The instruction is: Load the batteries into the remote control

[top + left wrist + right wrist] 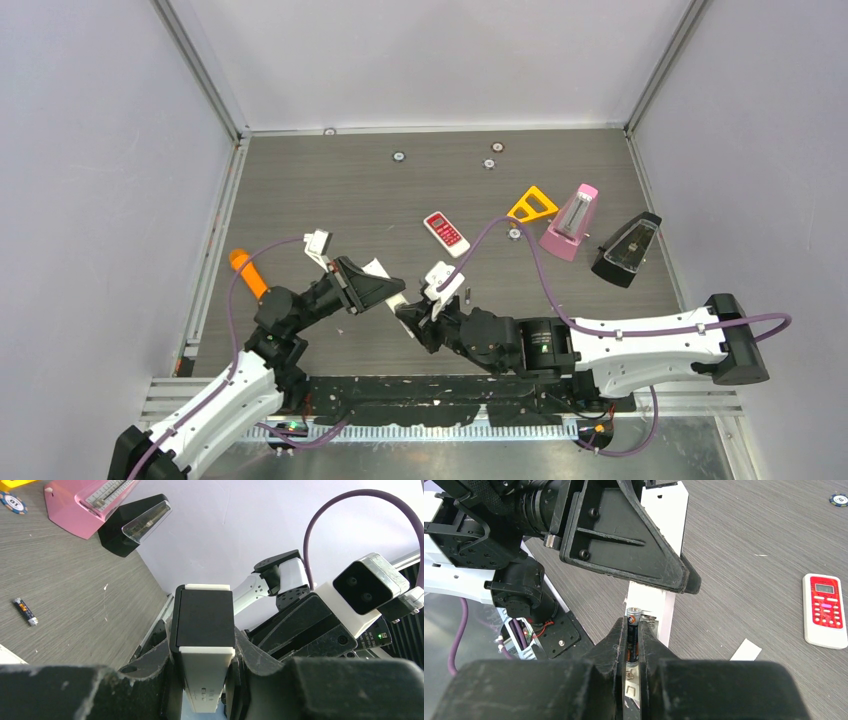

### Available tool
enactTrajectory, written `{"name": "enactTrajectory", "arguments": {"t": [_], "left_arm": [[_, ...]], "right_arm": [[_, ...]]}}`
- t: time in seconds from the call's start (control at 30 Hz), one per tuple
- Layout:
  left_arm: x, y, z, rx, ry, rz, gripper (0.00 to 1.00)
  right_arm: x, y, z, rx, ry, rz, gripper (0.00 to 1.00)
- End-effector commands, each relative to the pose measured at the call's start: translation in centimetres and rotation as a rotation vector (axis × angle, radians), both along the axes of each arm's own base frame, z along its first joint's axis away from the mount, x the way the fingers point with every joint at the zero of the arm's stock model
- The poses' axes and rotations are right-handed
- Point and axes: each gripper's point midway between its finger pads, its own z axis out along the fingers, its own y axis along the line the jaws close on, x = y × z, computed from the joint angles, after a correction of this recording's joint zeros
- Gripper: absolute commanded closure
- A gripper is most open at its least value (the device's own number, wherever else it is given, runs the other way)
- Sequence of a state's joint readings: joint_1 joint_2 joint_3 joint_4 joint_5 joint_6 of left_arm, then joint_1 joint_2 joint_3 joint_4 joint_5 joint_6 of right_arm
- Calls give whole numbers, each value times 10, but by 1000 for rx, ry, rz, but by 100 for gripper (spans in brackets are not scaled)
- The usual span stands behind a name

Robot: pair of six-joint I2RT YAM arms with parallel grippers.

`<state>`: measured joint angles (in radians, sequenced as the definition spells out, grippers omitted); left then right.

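Observation:
My left gripper (205, 652) is shut on the sides of a white remote control (206, 672), which it holds up off the table with its open battery bay (651, 622) facing my right gripper. My right gripper (633, 630) is shut on a dark battery (633, 616) with an orange mark. The battery stands lengthwise right at the bay, and I cannot tell whether it touches the contacts. In the top view the two grippers (392, 290) (410, 322) meet near the table's front middle. Another battery (25, 611) lies loose on the table.
A red remote (446, 232) lies mid-table, and a small white flat piece (746, 651) lies near it. A yellow triangle (532, 206), a pink metronome (570, 222) and a black one (627, 250) stand at the right. An orange cone-ended stick (247, 272) lies left. Several chips (398, 156) dot the back.

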<state>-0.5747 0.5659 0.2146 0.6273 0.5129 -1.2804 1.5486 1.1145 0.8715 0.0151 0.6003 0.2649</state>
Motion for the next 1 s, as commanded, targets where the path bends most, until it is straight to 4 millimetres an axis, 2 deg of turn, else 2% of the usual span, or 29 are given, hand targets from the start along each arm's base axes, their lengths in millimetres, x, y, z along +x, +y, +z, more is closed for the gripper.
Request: {"name": "enactTrajectory", "arguments": {"t": [0.0, 0.1, 0.33, 0.4, 0.53, 0.7, 0.97], "left_arm": [[-3, 6, 31, -79, -72, 19, 100], [-2, 6, 30, -77, -72, 20, 100], [-2, 6, 29, -76, -74, 24, 100], [-2, 6, 29, -74, -75, 24, 100], [-2, 6, 29, -71, -75, 22, 100], [-4, 6, 30, -71, -83, 17, 100], [-4, 6, 29, -64, -85, 19, 100]], "right_arm": [[-2, -6, -17, -78, 6, 1, 89], [-3, -4, -18, -107, 20, 3, 85], [-9, -6, -18, -102, 59, 23, 84], [-10, -7, -16, -97, 64, 23, 80], [-9, -9, -8, -74, 76, 9, 64], [-7, -18, 15, 3, 102, -17, 43], [-5, -42, 49, 141, 159, -57, 32]]}}
